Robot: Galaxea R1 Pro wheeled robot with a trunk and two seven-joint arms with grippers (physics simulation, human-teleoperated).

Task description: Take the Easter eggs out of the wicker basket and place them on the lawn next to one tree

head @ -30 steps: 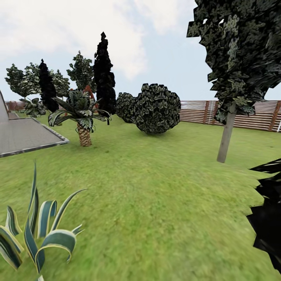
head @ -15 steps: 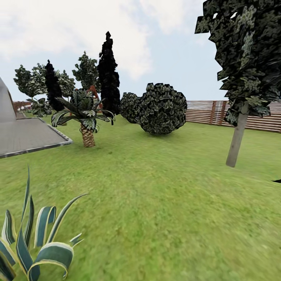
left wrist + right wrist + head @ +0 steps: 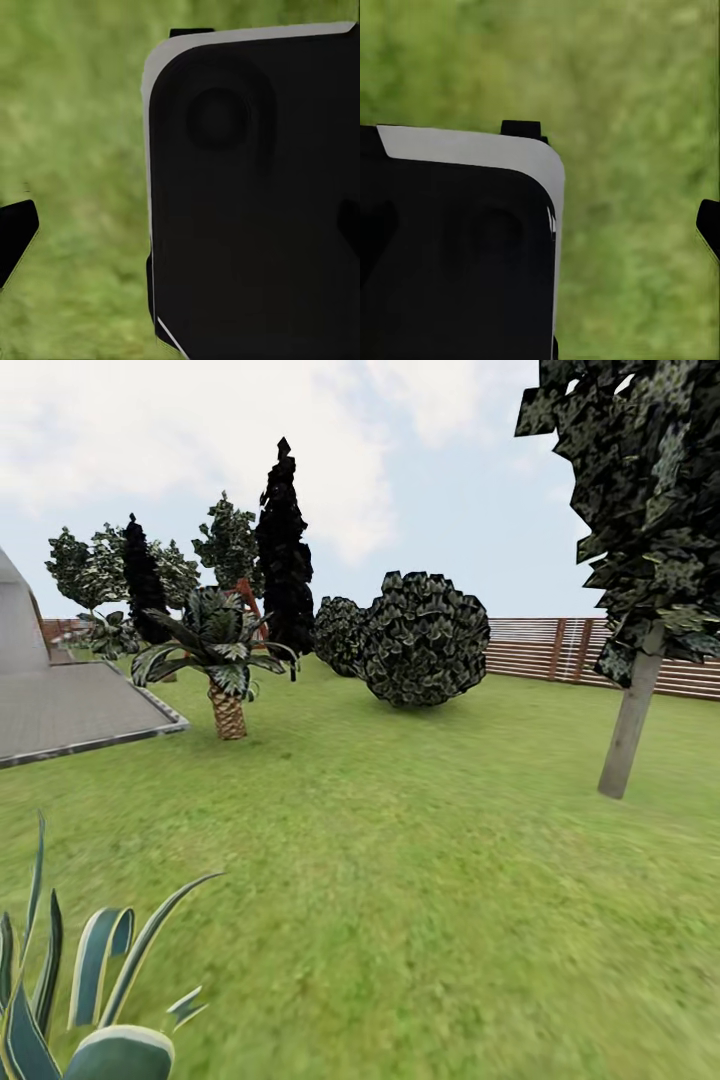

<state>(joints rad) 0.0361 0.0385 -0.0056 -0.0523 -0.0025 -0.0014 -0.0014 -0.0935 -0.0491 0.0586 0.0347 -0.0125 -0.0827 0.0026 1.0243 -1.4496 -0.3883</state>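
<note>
You're looking out over the lawn (image 3: 420, 880), a wide stretch of mottled green running ahead of you to the brown slatted fence (image 3: 545, 648) at the back of the garden. On your right stands the tree (image 3: 630, 725), its slim pale trunk planted in the grass and its dark leafy crown reaching up past the top edge of the head view. Straight ahead, near the fence, sits a rounded dark bush (image 3: 425, 640), with a smaller one just beside it. To your left there's a short palm (image 3: 226, 690) with a scaly brown trunk, and behind it a tall black conifer (image 3: 284, 550). Further left lies a grey paved slab (image 3: 70, 710) with a pale edge. Right at your lower left corner, a striped spiky plant (image 3: 90, 990) pokes up close to the camera.

In the left wrist view, you've got a big black housing with a pale rim (image 3: 255, 195) over blurred grass, and a dark tip at the frame's edge; I can't tell whether that hand's fingers are apart or together. The right wrist view gives you the same: a black body with a pale rim (image 3: 457, 247) above grass, fingers' state unreadable.
</note>
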